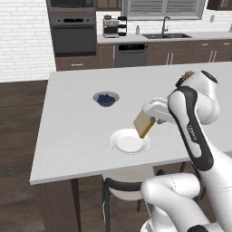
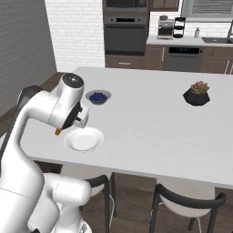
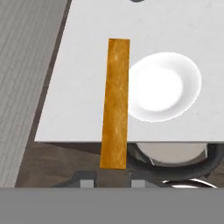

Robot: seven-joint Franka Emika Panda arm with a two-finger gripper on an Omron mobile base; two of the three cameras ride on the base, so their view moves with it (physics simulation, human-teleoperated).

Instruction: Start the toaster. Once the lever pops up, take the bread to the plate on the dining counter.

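Pinched the bread (image 1: 144,122) edge-on in the tool (image 3: 113,180). Hung just above the plate (image 1: 127,144), near its rim, off to one side. Needed shifting over centre.

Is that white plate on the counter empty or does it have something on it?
Empty: the plate shows a bare white surface, with the bread held above its edge.

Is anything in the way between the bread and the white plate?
No. The bread, shut in the gripper, hangs just above the plate with nothing between. The berry bowl sits farther back on the dining counter.
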